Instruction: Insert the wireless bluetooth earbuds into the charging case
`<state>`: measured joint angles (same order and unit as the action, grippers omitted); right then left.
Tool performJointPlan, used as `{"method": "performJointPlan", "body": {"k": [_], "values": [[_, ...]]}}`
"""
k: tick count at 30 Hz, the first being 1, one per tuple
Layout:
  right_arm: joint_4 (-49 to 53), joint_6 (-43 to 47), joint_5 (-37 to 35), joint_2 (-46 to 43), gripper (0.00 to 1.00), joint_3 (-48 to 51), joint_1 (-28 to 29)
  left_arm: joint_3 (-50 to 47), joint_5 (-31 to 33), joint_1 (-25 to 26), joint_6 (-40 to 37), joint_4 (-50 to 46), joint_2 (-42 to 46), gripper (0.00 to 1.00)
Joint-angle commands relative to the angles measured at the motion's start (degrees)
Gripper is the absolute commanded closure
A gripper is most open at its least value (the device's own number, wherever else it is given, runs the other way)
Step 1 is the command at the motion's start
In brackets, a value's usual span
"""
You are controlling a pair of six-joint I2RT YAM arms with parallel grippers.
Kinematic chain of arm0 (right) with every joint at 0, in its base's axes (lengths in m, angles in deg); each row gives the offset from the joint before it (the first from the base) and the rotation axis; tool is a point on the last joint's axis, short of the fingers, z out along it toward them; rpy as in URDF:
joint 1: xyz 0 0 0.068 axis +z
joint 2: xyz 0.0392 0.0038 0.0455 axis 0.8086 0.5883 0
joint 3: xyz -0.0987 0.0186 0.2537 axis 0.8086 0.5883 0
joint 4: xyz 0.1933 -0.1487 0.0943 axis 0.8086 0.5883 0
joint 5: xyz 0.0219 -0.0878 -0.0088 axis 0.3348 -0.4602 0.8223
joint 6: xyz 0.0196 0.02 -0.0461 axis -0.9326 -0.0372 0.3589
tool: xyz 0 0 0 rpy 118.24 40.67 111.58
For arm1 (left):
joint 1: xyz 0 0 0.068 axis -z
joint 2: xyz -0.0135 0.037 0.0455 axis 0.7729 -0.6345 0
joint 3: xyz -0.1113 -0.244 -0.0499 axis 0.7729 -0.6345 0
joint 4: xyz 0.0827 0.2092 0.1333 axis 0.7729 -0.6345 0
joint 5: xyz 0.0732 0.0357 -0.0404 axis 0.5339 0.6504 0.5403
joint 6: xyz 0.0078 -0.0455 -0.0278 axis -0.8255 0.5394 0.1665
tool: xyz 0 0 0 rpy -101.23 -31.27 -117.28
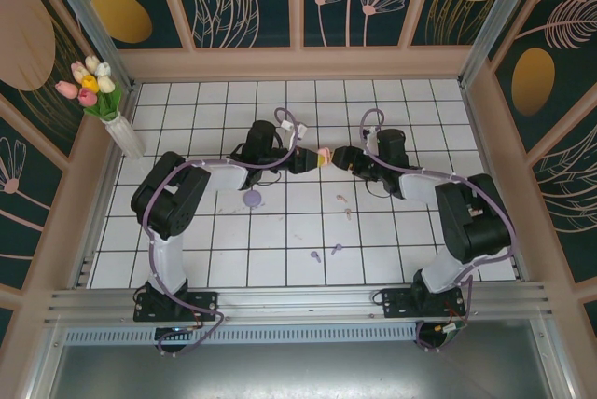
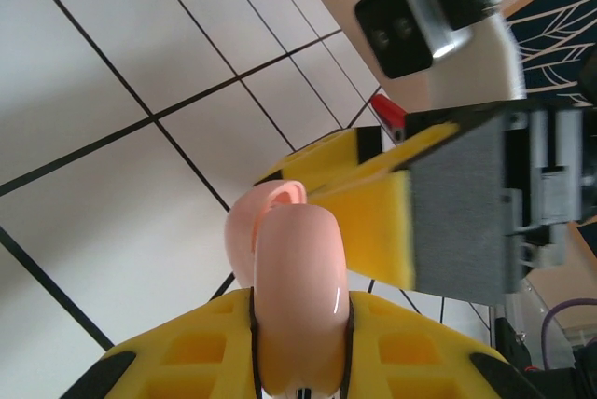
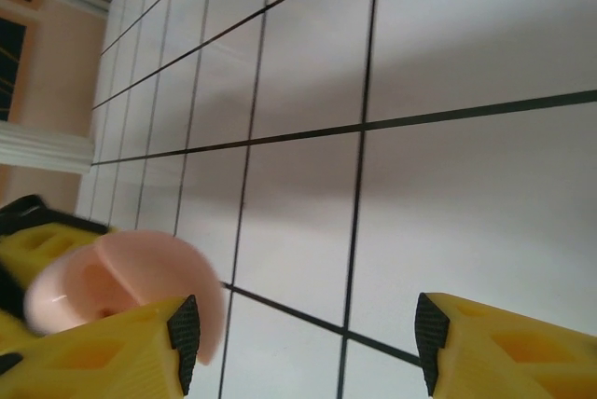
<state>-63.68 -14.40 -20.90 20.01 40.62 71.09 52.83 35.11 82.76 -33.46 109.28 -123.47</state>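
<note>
My left gripper [image 1: 315, 158] is shut on a round pale pink charging case [image 1: 324, 157], held above the tiles at mid-table. In the left wrist view the case [image 2: 297, 278] stands edge-on between the yellow fingers [image 2: 177, 357], its lid ajar. My right gripper [image 1: 341, 158] faces it from the right, open. In the right wrist view that gripper [image 3: 308, 334] has the case [image 3: 121, 278] just outside its left fingertip and nothing between the pads. Two pink earbuds [image 1: 345, 206] and two lilac earbuds [image 1: 326, 252] lie on the tiles nearer the arms.
A round lilac case [image 1: 252, 199] lies on the tiles by the left arm. A white vase of tulips [image 1: 121, 129] stands at the far left corner. Low pink walls [image 1: 485, 166] ring the tiled table.
</note>
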Motion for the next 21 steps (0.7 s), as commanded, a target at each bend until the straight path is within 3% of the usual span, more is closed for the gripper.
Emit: {"method": "performJointPlan", "body": {"k": [1,12,21], "values": [[0.0,-0.6,-0.5,2.0,0.36,-1.8,-0.2,1.0,-2.6,0.1,0.0,2.8,3.1,0.97],[1.3,0.1,0.6,-3.5,0.37,1.6,-2.0,0.6,-3.0,0.1,0.4,3.6,2.9,0.98],[-6.5,-1.3,10.0,-9.6,0.38,6.3,-3.6,1.1,-4.9,0.1,1.9,5.3,2.3,0.98]]}}
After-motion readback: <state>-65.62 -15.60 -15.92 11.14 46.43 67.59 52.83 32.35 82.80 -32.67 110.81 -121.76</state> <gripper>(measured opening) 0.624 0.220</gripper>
